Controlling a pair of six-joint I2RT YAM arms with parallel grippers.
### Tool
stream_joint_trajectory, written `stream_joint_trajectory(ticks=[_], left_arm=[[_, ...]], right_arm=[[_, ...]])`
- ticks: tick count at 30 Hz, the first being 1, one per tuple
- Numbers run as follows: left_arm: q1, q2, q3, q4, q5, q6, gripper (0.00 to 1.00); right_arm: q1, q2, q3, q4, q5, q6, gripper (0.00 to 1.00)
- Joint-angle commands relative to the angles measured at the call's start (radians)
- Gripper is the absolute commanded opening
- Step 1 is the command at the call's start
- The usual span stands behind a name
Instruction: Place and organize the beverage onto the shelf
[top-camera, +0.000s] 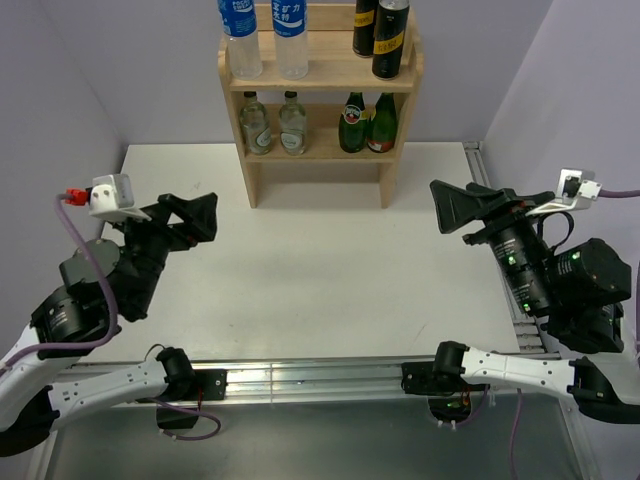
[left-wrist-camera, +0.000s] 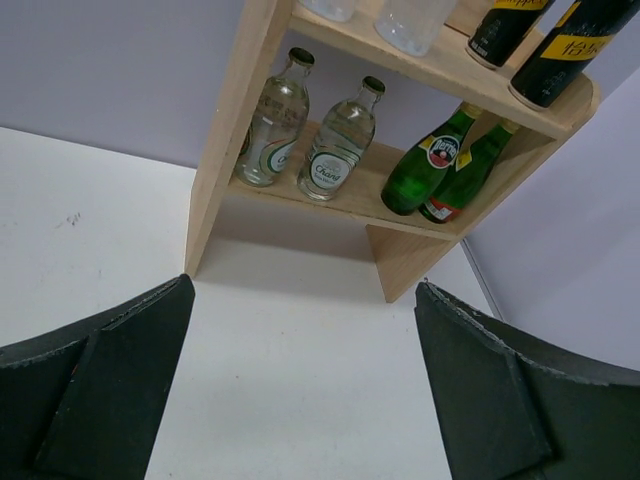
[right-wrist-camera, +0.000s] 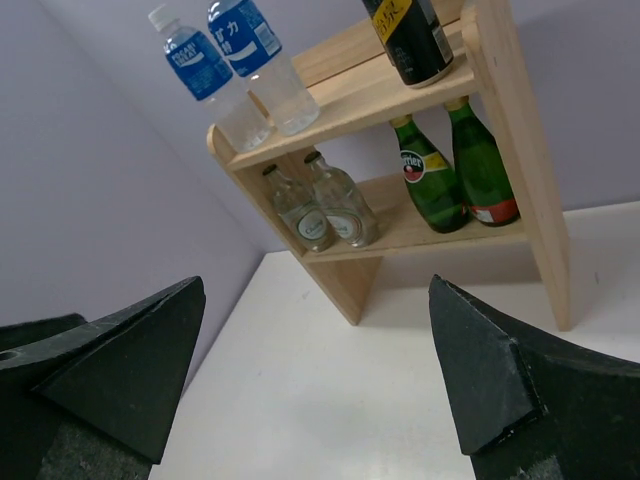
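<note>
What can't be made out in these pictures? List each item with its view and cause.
1. Dark cans: tops cut off by the upper edge in all three views.
2. Water bottles: caps cut off in the top view; left wrist shows only their bases.
3. Short clear bottles: label print too small in the top view.

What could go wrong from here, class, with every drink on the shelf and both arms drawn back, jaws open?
1. The front can stands close to the top board's front edge, so a knock to the shelf might send it off.
2. The water bottles are tall and sit on the top tier, so a bump from a reaching arm could topple them.
</note>
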Motion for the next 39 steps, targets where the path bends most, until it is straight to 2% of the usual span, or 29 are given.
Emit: stream_joint_trajectory(ticks=[1,12,39], left_arm=[[-0.004,-0.048,0.012,-0.014,-0.003,0.032,0.99],[-0.004,-0.085,-0.033,-0.029,0.010,0.012,0.99],[-0.004,-0.091,-0.033,-0.043,0.011,0.014,0.99]], right_arm=[[0.006,0.027,-0.003,-0.002,-0.008,-0.064,1.00],[0.007,0.015,0.014,-0.020,-0.046,-0.081,1.00],[0.006,0.013,-0.004,0.001,-0.066,-0.091,1.00]])
